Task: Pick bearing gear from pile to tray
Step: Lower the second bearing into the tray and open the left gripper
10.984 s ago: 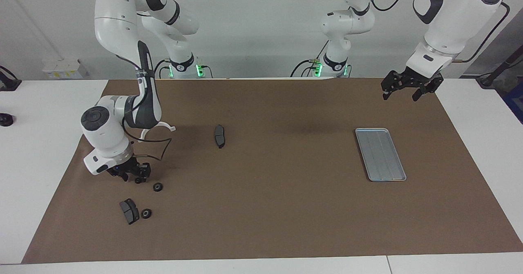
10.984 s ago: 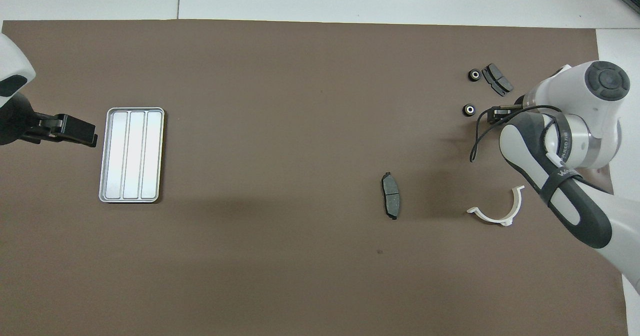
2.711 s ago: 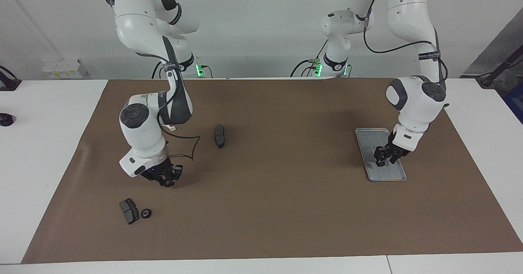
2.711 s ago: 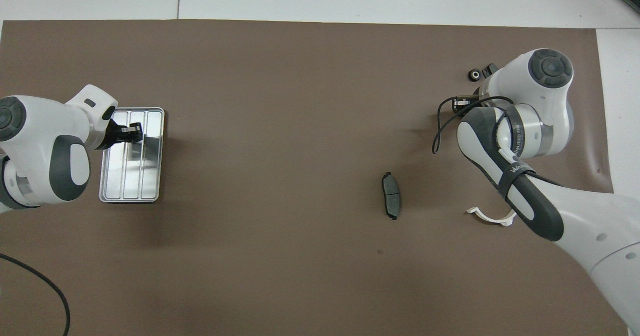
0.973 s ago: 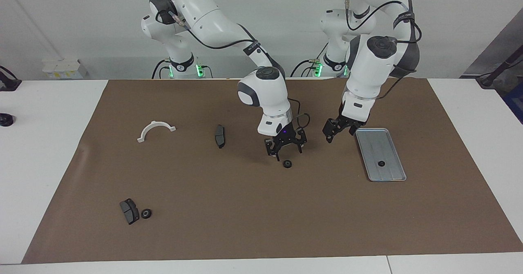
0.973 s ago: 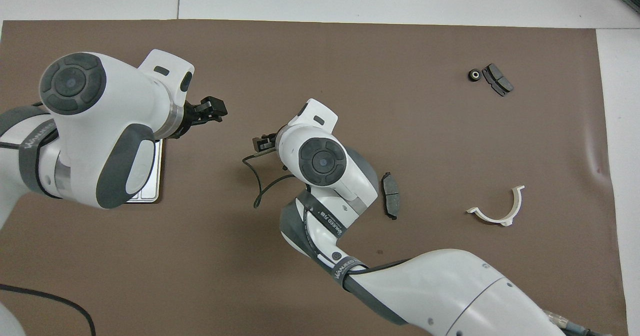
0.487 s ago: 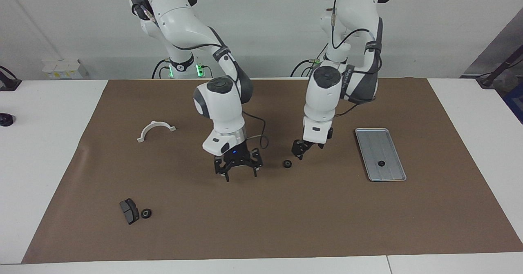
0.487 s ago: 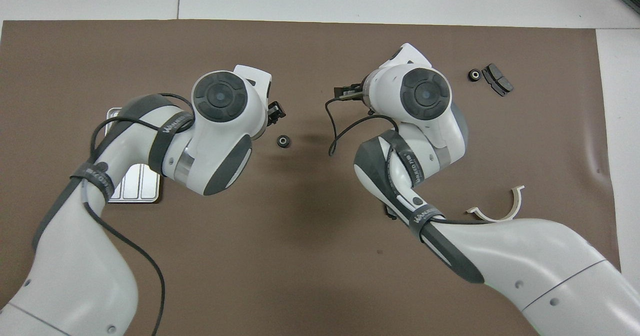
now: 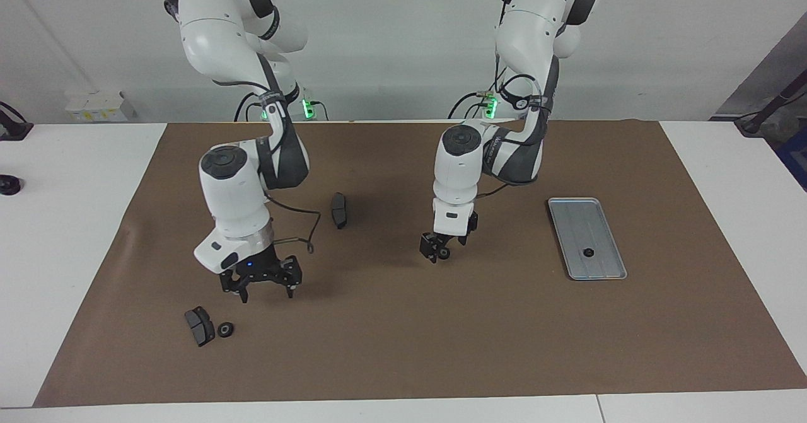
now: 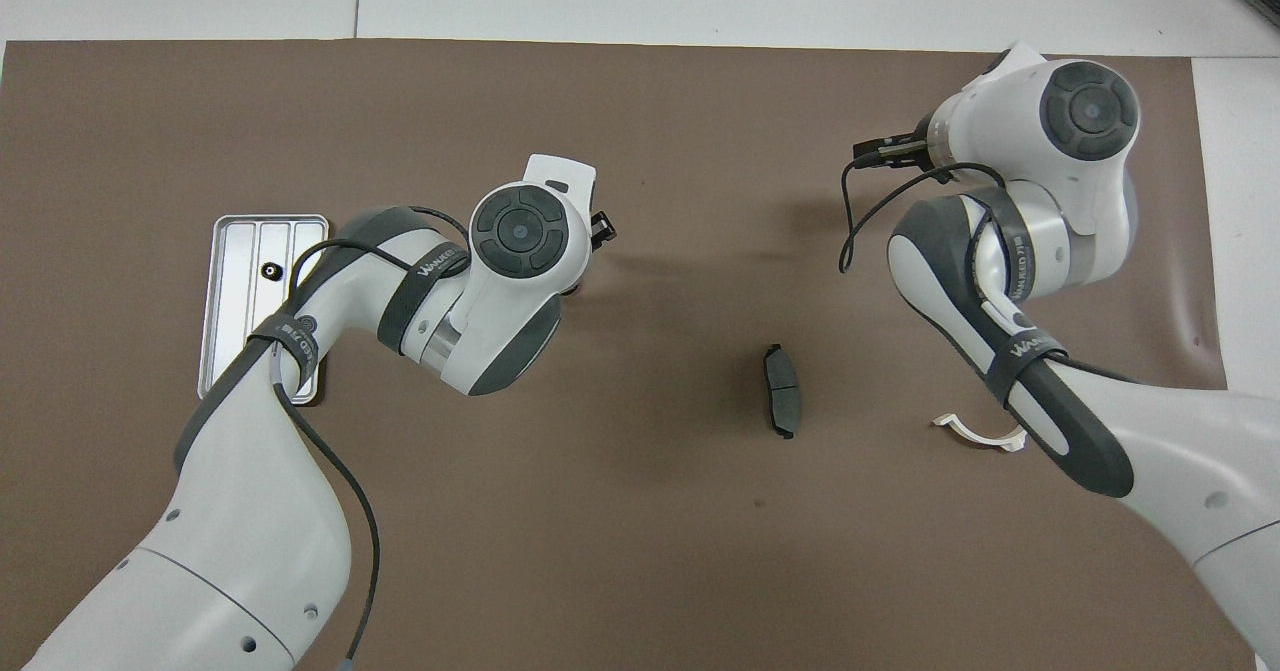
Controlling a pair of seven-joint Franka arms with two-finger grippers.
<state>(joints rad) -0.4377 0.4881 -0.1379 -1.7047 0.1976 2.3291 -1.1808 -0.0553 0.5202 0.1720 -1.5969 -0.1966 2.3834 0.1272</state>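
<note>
Ring (image 9: 444, 254) at mid-mat lies right at the lowered left gripper (image 9: 437, 254), gripped or not I cannot tell, the tray (image 9: 599, 221) toward that arm's end, while the right gripper (image 9: 268, 294) hangs open near the pile (image 9: 225, 329).

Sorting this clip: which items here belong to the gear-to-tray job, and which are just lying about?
Job: tray, ring inside, ring at left gripper, pile ring and pad by right gripper.
Lying about: lone pad mid-mat, white bracket.

Open mat (image 9: 403, 341) between tray (image 9: 608, 265) and pile (image 9: 208, 328)
</note>
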